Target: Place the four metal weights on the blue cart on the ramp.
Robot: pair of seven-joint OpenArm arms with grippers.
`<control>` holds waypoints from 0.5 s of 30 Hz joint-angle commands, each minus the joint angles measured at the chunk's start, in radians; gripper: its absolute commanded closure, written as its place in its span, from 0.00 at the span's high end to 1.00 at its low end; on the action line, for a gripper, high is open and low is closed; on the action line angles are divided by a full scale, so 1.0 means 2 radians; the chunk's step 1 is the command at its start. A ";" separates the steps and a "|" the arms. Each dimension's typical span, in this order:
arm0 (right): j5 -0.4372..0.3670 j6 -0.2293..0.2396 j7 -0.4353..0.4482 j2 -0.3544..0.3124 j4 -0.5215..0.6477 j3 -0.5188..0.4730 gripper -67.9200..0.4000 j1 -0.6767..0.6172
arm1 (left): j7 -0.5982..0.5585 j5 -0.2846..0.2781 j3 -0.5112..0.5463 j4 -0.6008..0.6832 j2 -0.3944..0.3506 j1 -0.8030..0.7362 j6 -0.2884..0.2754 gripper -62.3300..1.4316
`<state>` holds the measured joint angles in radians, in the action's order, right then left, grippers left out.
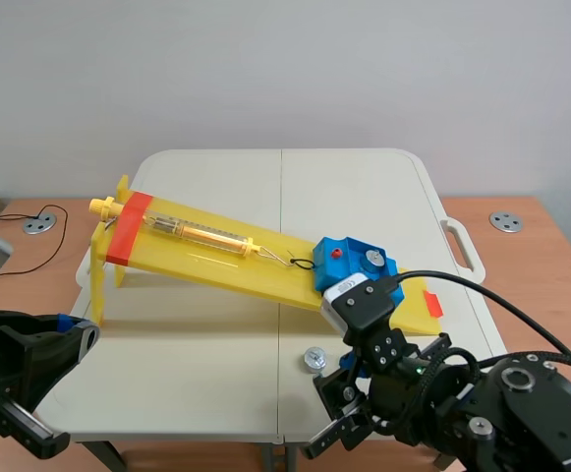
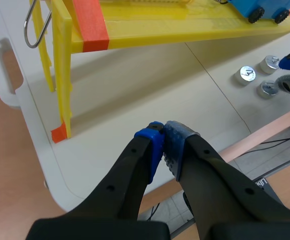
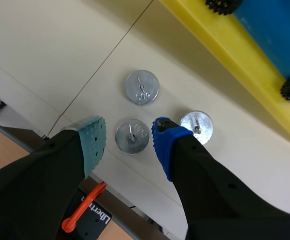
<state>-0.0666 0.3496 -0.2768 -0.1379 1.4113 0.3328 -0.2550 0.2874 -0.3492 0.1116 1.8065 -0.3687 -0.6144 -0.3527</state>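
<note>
Right arm (image 1: 521,403) hangs low, jaws spread over one weight (image 3: 132,135) (left's closed).

A lab: ramp (image 1: 228,271), spring scale (image 1: 202,232), folding table (image 1: 216,187).

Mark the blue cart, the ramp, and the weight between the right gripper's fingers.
blue cart (image 1: 352,270): scene view, front of its blue body.
ramp (image 1: 216,262): scene view, bare yellow deck, mid-length.
weight (image 3: 132,135): right wrist view, centre of its top face.
</note>
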 commanded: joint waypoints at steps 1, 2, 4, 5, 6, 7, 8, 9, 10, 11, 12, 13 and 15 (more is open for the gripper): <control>-0.014 -0.022 0.069 0.006 0.024 -0.003 0.35 0.038 | -0.051 -0.039 0.003 0.025 0.004 0.008 -0.009 0.08; -0.011 -0.024 0.070 0.008 0.019 -0.001 0.35 0.039 | -0.051 -0.039 0.003 0.025 0.004 0.008 -0.009 0.08; -0.011 -0.026 0.071 0.012 0.009 0.005 0.35 0.044 | -0.051 -0.039 0.003 0.025 0.004 0.008 -0.009 0.08; -0.009 -0.027 0.073 0.014 0.003 0.006 0.35 0.046 | -0.051 -0.039 0.003 0.025 0.004 0.008 -0.009 0.08; -0.004 -0.030 0.077 0.016 -0.002 0.008 0.35 0.048 | -0.051 -0.039 0.003 0.025 0.004 0.008 -0.009 0.08; -0.003 -0.033 0.079 0.017 -0.007 0.010 0.35 0.051 | -0.051 -0.039 0.003 0.025 0.004 0.008 -0.009 0.08; -0.003 -0.035 0.079 0.017 -0.013 0.012 0.35 0.053 | -0.051 -0.039 0.003 0.025 0.004 0.008 -0.009 0.08; -0.003 -0.035 0.082 0.018 -0.017 0.014 0.34 0.055 | -0.051 -0.039 0.003 0.025 0.004 0.008 -0.009 0.08; -0.002 -0.036 0.085 0.018 -0.022 0.014 0.34 0.056 | -0.051 -0.039 0.003 0.025 0.004 0.008 -0.009 0.08; -0.002 -0.037 0.086 0.020 -0.026 0.014 0.34 0.058 | -0.051 -0.039 0.003 0.025 0.004 0.008 -0.009 0.08; 0.000 -0.037 0.086 0.021 -0.030 0.014 0.34 0.060 | -0.051 -0.039 0.003 0.025 0.004 0.009 -0.009 0.08; 0.000 -0.037 0.086 0.022 -0.035 0.014 0.33 0.061 | -0.051 -0.039 0.003 0.025 0.004 0.009 -0.009 0.08; 0.000 -0.037 0.086 0.022 -0.040 0.014 0.26 0.062 | -0.051 -0.039 0.003 0.025 0.004 0.008 -0.009 0.08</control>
<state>-0.0483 0.2981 -0.2134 -0.1051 1.2812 0.3641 -0.2028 0.2874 -0.3492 0.1116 1.8065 -0.3687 -0.6144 -0.3527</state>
